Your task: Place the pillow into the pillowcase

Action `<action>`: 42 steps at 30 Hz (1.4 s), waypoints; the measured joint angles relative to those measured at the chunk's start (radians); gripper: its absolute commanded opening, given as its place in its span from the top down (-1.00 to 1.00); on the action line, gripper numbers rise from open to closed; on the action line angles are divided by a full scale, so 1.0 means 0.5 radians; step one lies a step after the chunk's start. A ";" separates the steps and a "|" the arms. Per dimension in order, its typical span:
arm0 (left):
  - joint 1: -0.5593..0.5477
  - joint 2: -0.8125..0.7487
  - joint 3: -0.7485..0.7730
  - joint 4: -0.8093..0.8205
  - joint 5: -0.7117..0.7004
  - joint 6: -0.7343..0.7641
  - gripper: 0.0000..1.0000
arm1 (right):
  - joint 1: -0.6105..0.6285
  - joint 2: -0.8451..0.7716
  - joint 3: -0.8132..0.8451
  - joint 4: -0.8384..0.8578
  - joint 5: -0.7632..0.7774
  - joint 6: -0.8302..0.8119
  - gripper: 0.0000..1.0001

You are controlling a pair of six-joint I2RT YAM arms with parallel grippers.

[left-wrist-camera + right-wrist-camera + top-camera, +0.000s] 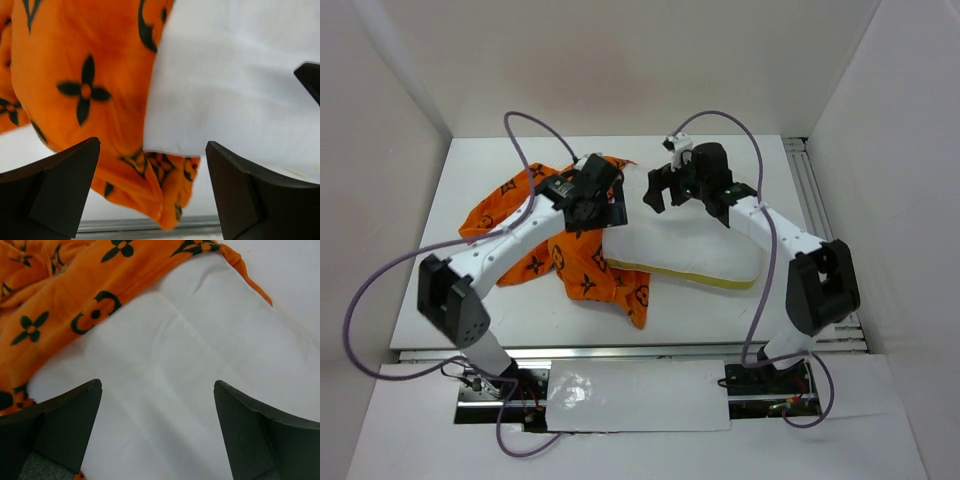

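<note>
One pillow (690,250) lies beneath the right end effector (157,405). One pillowcase (510,205) lies beneath the left end effector (151,165) and spreads out to that end effector's left. There are two end effectors, each with two dark fingers (60,185), four in all, carried on two arms. Two purple cables (360,290) trail behind the end effectors, one to each. A single white surface (720,320) lies under both.
</note>
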 measured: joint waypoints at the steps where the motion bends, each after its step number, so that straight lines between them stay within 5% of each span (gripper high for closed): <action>1: 0.043 0.091 0.070 -0.006 -0.007 0.055 -1.00 | -0.003 0.069 0.050 -0.003 -0.014 -0.097 -1.00; 7: 0.184 0.600 0.482 0.001 -0.003 0.355 -0.92 | -0.057 0.497 0.484 -0.077 -0.052 -0.536 -1.00; 17: 0.487 1.147 1.025 0.016 0.072 0.583 -0.28 | -0.211 1.381 1.411 -0.511 -0.455 -0.963 -0.91; 20: 0.519 1.228 1.062 0.021 0.103 0.609 0.19 | -0.211 1.534 1.516 -0.614 -0.606 -1.028 -0.47; 21: 0.517 1.240 1.066 0.021 0.114 0.629 0.67 | -0.213 1.553 1.528 -0.628 -0.642 -1.038 0.06; 23: 0.510 1.247 1.080 0.029 0.135 0.661 1.00 | -0.215 1.561 1.539 -0.638 -0.689 -1.057 0.55; 26: 0.499 1.247 1.138 0.024 0.157 0.703 1.00 | -0.216 1.535 1.505 -0.594 -0.719 -1.022 1.00; 34: 0.393 1.154 1.135 0.053 0.184 0.774 1.00 | -0.216 1.123 0.917 -0.197 -0.499 -0.687 1.00; 42: 0.062 0.831 1.093 0.175 0.281 0.835 1.00 | -0.195 0.501 0.362 0.122 -0.346 -0.218 1.00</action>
